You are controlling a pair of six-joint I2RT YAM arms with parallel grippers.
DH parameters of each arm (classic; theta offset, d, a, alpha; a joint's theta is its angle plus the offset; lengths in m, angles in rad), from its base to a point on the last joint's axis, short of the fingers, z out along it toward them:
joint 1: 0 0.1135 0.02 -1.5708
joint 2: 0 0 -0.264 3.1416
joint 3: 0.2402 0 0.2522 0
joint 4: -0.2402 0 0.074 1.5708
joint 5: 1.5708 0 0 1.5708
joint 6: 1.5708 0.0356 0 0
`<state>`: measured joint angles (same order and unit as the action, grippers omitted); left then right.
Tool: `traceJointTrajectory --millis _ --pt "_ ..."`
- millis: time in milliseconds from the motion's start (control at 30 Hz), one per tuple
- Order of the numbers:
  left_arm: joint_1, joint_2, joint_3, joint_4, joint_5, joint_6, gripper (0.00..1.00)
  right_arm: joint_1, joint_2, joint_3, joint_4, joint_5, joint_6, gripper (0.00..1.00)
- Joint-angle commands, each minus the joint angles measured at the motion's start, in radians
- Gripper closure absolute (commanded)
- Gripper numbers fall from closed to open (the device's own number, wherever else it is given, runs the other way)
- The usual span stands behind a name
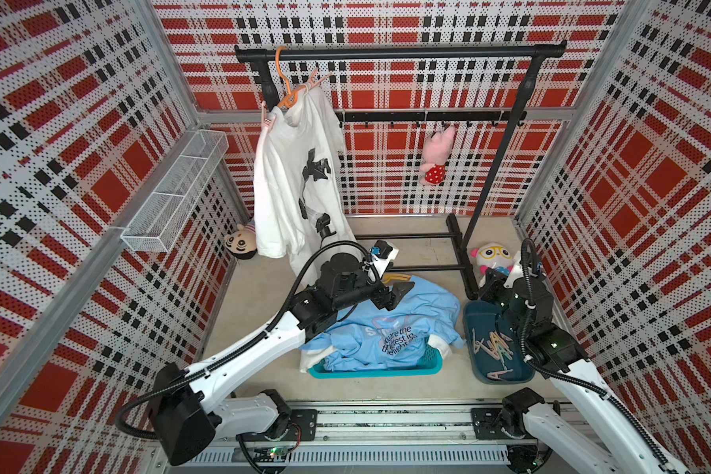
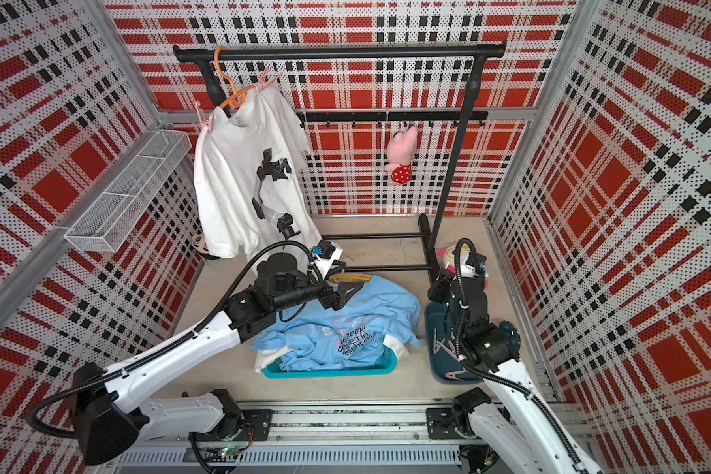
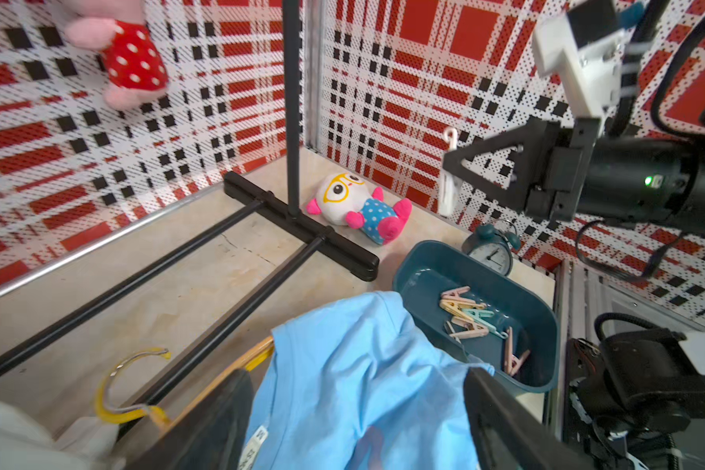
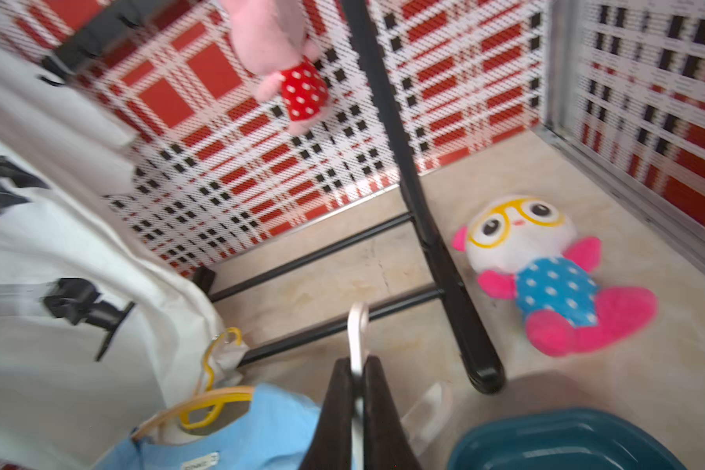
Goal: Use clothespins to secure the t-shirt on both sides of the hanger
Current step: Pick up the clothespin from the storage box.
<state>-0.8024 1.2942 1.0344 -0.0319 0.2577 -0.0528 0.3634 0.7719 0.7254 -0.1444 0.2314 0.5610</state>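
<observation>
A white t-shirt [image 1: 292, 180] hangs on an orange hanger [image 1: 288, 90] at the left end of the rack, with a pink clothespin [image 1: 268, 119] on one shoulder and another [image 1: 315, 80] on the other. A blue t-shirt [image 1: 399, 324] on a yellow hanger [image 3: 131, 407] lies across a teal basket. My left gripper [image 3: 357, 378] is open well above the blue shirt, touching nothing. My right gripper [image 4: 357, 366] is shut on a white clothespin [image 4: 357, 325], held above the floor beside the rack's foot. More clothespins [image 3: 469, 313] lie in a dark tray [image 3: 546, 325].
The black clothes rack [image 1: 386, 52] spans the back, its foot bars [image 3: 302, 219] on the floor. A pink plush [image 1: 438, 156] hangs from its hooks. An owl plush [image 1: 491, 258], a panda plush [image 1: 241, 242], an alarm clock [image 3: 491, 252] and a wire wall shelf [image 1: 173, 193] surround the teal basket [image 1: 378, 371].
</observation>
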Motion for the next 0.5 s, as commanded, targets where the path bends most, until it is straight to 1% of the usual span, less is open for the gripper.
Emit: traceJointTrajectory --millis 0,33,100,200,300,467 --pt "-0.028 0.047 0.036 0.094 0.047 -0.063 0.16 0.006 0.032 0.018 0.230 -0.196 -0.068 1.00" --pt "-0.034 0.067 0.053 0.096 0.068 -0.068 0.16 0.014 0.044 0.024 0.257 -0.216 -0.067 1.00" --pt "-0.044 0.110 0.090 0.081 0.101 -0.065 0.16 0.044 0.072 0.048 0.273 -0.217 -0.064 1.00" --pt "-0.046 0.154 0.125 0.075 0.071 -0.068 0.16 0.108 0.099 0.082 0.264 -0.229 -0.090 1.00" --pt "-0.050 0.181 0.159 0.076 0.056 -0.058 0.16 0.181 0.110 0.097 0.252 -0.200 -0.101 1.00" --pt "-0.064 0.196 0.191 0.076 0.052 -0.018 0.20 0.231 0.109 0.094 0.243 -0.194 -0.073 1.00"
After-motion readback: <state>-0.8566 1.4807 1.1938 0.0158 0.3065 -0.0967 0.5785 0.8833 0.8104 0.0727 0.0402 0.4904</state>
